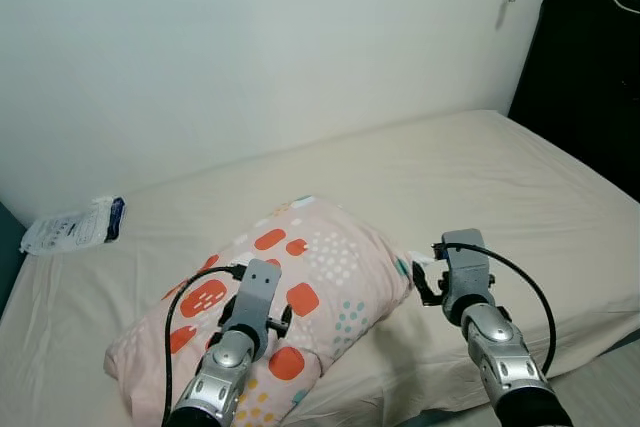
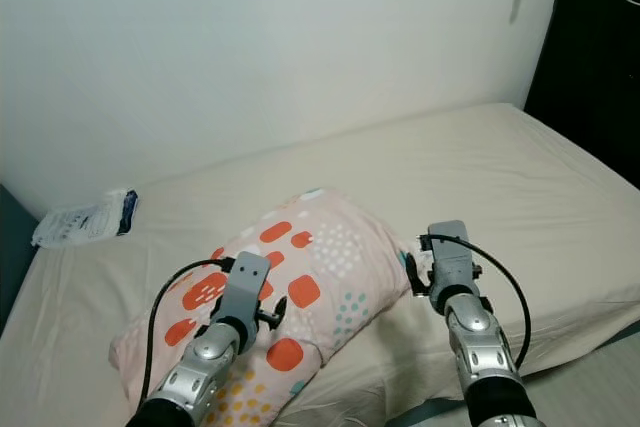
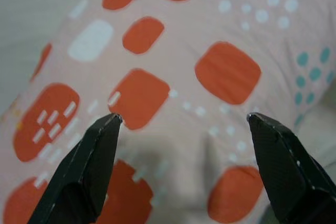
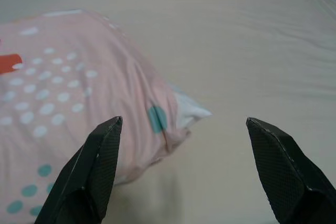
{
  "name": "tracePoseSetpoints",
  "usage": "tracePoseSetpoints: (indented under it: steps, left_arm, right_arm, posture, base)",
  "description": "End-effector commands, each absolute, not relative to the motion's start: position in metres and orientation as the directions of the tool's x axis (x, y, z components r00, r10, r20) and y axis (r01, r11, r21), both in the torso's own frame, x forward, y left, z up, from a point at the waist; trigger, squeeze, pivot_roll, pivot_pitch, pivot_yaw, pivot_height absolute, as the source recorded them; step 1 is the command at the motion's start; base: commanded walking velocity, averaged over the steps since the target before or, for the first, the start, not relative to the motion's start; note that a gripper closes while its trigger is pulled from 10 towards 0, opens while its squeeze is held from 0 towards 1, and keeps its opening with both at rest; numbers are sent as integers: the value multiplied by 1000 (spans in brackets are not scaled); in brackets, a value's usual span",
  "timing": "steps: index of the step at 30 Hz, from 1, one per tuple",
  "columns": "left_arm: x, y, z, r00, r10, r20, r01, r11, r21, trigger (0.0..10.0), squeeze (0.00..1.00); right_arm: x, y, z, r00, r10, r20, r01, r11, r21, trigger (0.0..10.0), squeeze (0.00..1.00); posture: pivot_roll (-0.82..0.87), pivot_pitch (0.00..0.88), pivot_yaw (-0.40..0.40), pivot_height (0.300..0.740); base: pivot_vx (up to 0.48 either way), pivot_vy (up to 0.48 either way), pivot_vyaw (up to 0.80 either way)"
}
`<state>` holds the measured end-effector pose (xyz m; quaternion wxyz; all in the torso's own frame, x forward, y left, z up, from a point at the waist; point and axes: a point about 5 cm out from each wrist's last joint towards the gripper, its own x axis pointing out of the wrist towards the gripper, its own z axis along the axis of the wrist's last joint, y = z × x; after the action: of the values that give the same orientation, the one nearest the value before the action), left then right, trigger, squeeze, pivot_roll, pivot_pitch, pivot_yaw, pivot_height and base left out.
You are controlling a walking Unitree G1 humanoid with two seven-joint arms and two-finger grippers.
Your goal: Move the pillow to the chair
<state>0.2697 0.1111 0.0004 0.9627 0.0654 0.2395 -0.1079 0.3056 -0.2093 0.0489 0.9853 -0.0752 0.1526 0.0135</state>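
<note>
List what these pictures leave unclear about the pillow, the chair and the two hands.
- Pillow: its near end is covered by the left arm in the eye views.
- Chair: whether the dark object at the right edge is one cannot be told; the frame cuts it.
- Left hand: open over the pillow; contact cannot be told.
- Right hand: open beside the pillow's corner.
- White packet: label too small.

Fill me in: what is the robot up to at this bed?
The robot stands at the bed, both arms reaching toward a pink patterned pillow lying on the sheet. The left pincer hangs open just above the pillow's top. The right pincer is open beside the pillow's right corner, over the sheet. Neither has hold of the pillow yet. A white packet lies near the wall.
</note>
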Motion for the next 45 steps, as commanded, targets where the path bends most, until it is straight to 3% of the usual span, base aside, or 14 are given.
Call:
tracePoseSetpoints:
  steps: [1,4,6,8,9,12,16,23,25,31,40,45]
  left_arm:
    - [258,117,-8,838,-177,-516,248,966,71,10000,0]
    - [248,119,-12,825,-178,-536,252,965,67,10000,0]
    - [248,119,-12,825,-178,-536,252,965,67,10000,0]
    - [240,132,-11,836,-122,-535,192,978,76,10000,0]
    - [237,137,-10,841,-100,-531,163,984,74,10000,0]
    - [237,155,-2,872,-34,-488,87,992,86,10000,0]
    - [241,174,12,922,52,-383,-17,995,94,10000,0]
    - [257,172,22,950,80,-301,-62,996,69,10000,0]
    - [273,163,29,959,94,-267,-79,995,66,10000,0]
    - [301,150,42,966,63,-251,-47,996,70,10000,0]
    - [325,145,64,981,53,-189,-54,999,1,10000,0]
    - [321,145,69,986,25,-165,-19,999,39,10000,0]
  right_arm:
    - [311,-189,54,955,106,-276,-137,986,-95,10000,0]
    - [310,-168,53,937,229,-264,-250,967,-50,10000,0]
    - [310,-168,53,937,229,-264,-250,967,-50,10000,0]
    - [312,-138,52,890,369,-269,-385,923,-8,10000,0]
    - [313,-129,51,874,404,-271,-419,908,3,10000,0]
    - [323,-114,57,866,424,-264,-435,900,16,10000,0]
    - [342,-104,78,898,385,-214,-405,913,-55,10000,0]
    - [354,-123,97,954,259,-151,-288,933,-218,10000,0]
    - [355,-141,99,975,170,-142,-198,956,-217,10000,0]
    - [360,-148,102,987,92,-133,-111,983,-144,10000,0]
    - [366,-141,114,997,26,-68,-30,998,-62,10000,0]
    - [358,-167,136,991,-126,49,119,986,119,10000,0]
  posture:
    - [-57,0,-24,740]
    - [-14,0,-78,740]
    - [-14,0,-78,740]
    - [81,0,-167,740]
    - [81,0,-167,740]
    - [153,0,-229,740]
    - [133,0,-222,740]
    - [78,0,-166,740]
    - [28,0,-105,740]
    - [-9,0,-52,740]
    - [-8,0,-40,740]
    - [-19,0,-22,740]
  base:
    - [0,0,0]
    - [0,0,0]
    - [0,0,0]
    - [0,0,0]
    - [0,0,0]
    - [0,0,0]
    - [0,0,0]
    - [0,0,0]
    - [0,0,0]
    - [0,0,0]
    - [0,0,0]
    - [0,0,0]
